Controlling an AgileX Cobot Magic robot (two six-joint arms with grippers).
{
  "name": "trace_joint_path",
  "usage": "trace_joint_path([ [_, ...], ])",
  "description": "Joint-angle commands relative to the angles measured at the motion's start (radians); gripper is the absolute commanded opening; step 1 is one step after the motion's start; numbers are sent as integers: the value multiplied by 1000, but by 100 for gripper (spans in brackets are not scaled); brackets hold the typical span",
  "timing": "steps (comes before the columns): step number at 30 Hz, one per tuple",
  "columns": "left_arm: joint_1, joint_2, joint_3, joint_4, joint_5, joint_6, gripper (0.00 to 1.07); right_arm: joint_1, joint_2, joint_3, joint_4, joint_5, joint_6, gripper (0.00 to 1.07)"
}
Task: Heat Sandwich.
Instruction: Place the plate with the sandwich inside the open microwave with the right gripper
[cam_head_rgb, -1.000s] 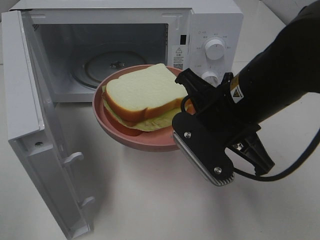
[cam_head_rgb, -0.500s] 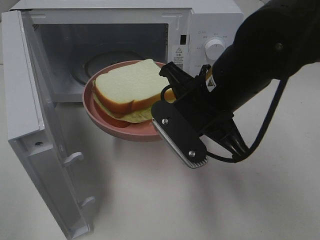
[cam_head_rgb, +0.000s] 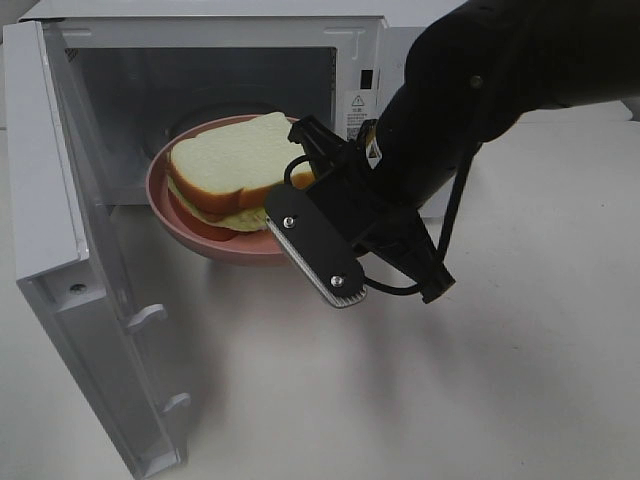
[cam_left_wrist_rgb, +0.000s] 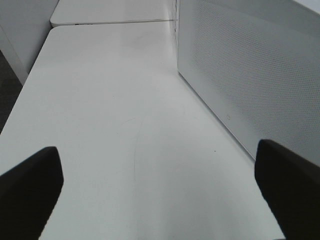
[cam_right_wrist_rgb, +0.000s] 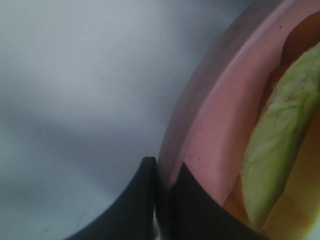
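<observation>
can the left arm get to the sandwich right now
Probably not directly. The left gripper hangs open beside what looks like the outer face of the open microwave door, which stands between it and the sandwich. That sits on the pink plate, held at its rim by the right gripper.

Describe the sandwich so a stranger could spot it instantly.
Find the white microwave, door swung open. At its mouth a pink plate is held by the right gripper. The sandwich lies on it: white bread, tan crust, greenish filling.
</observation>
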Motion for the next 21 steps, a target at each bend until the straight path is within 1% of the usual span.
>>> trace_joint_path([
  [1,-2,-28,1,0,3,-2,106,-3,24,-42,4,-23,-7,1],
  [2,-2,-28,1,0,3,-2,106,-3,42,-65,2,-20,-7,1],
  [9,-2,-28,1,0,3,-2,106,-3,98,-133,1,-18,8,1],
  [12,-2,-28,1,0,3,-2,106,-3,134,-182,1,-11,18,1],
  [13,-2,-28,1,0,3,-2,106,-3,134,-182,1,-11,18,1],
  [16,-2,-28,1,0,3,-2,106,-3,178,-244,-2,12,35,1],
  [19,-2,-28,1,0,3,-2,106,-3,195,-271,-2,19,35,1],
  [21,-2,-28,1,0,3,-2,106,-3,225,-313,-4,42,37,1],
])
